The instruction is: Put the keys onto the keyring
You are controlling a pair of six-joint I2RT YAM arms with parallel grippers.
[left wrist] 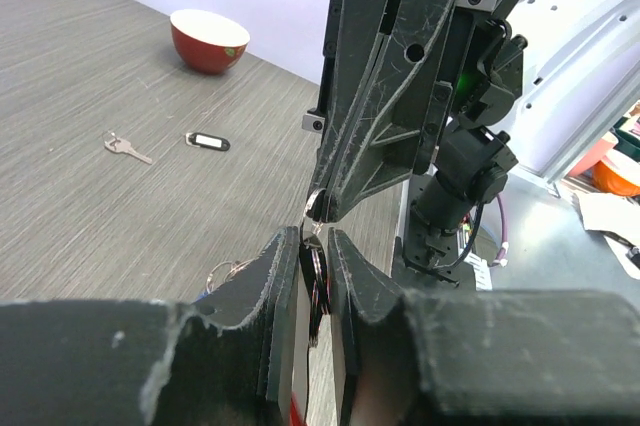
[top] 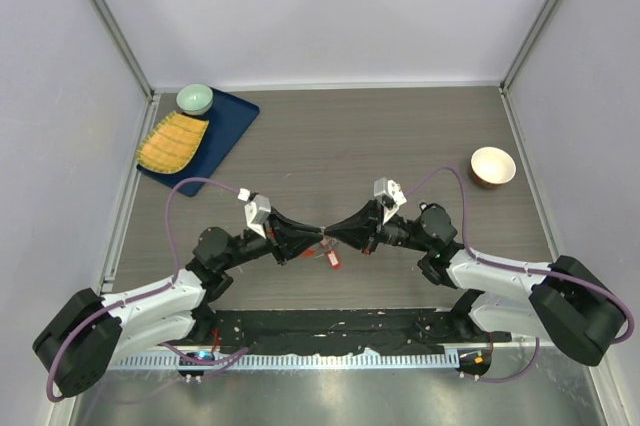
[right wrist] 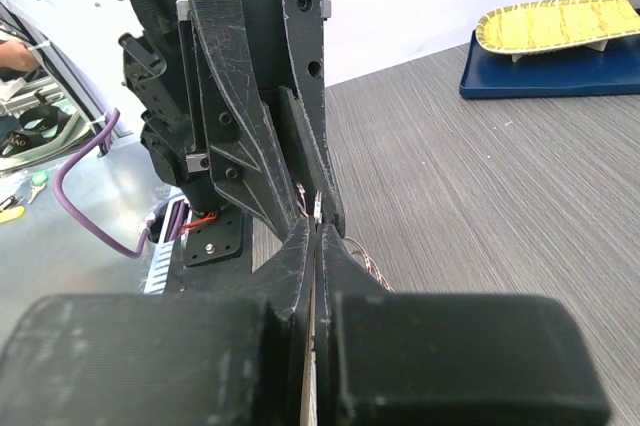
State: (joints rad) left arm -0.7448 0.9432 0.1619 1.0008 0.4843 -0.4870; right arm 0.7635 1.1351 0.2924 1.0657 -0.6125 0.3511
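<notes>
Keyring point(left wrist: 316, 286), betw. my claws: R claw point(right wrist: 316, 226) pinching its top, L claw point(left wrist: 313, 241) narrow round it, grip unclear; prob. steadied for threading.

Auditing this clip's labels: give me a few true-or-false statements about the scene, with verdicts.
1. The silver key lies loose on the table. True.
2. The black fob lies inside the red bowl. False: it lies on the table near the silver key, apart from the red bowl.
3. The left pincer and right pincer meet tip to tip. True.
4. The yellow dish sits on bare table. False: it rests on the blue tray.
5. The right pincer is wide open. False: it is shut.
</notes>
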